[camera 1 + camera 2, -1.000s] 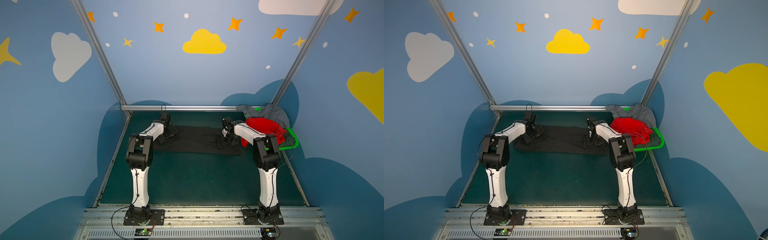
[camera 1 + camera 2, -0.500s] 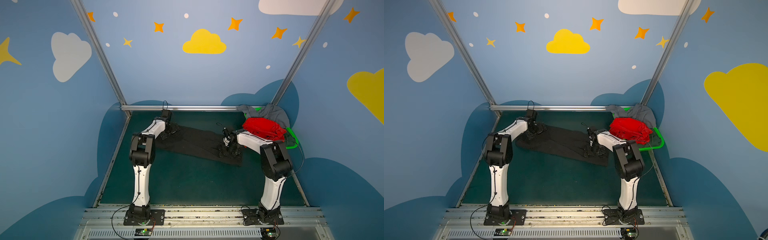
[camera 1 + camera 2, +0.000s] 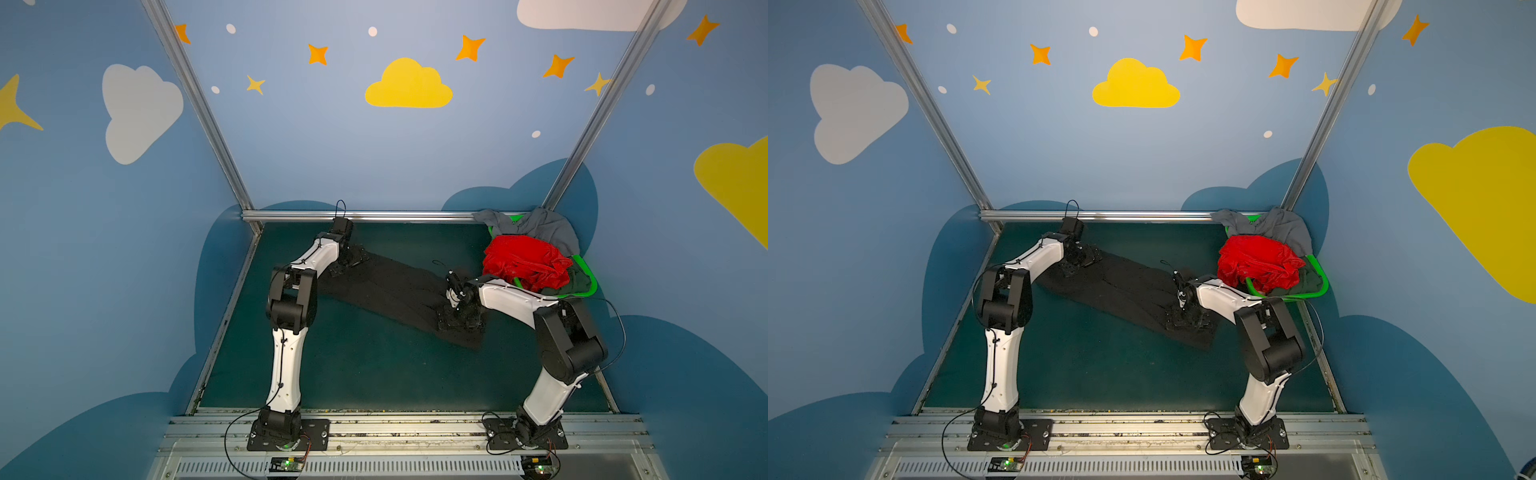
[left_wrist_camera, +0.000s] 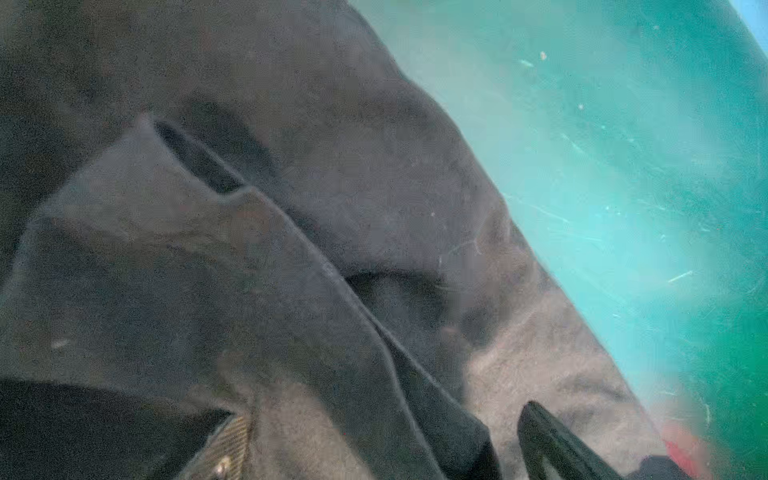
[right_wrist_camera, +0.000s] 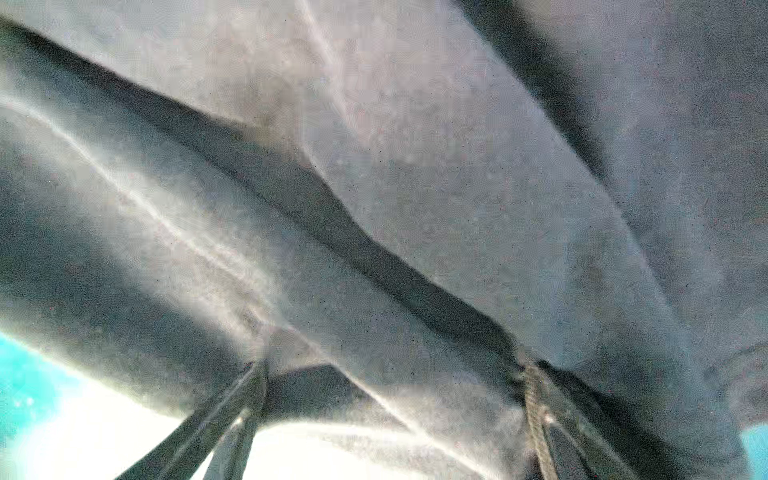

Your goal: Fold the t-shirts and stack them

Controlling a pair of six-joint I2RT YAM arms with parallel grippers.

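ARMS AT WORK ON A SHIRT: The black shirt [image 3: 390, 286] lies as a long folded band slanting across the worktop [image 3: 353, 365], one end just beside the basket [image 3: 575, 296]. The left claw [image 3: 348, 261], jaws spread wide, presses the end farthest from the basket. The right claw [image 3: 456, 321], just as wide, pins the nearer end. Neither grips cloth. To square the band, both should probably press evenly and move together, or the layers may slip and bunch. The red shirt [image 3: 523, 262], grey shirt [image 3: 540, 226] and dark green shirt [image 3: 579, 281] sit heaped in the basket, just beside the right arm and the likeliest snag.
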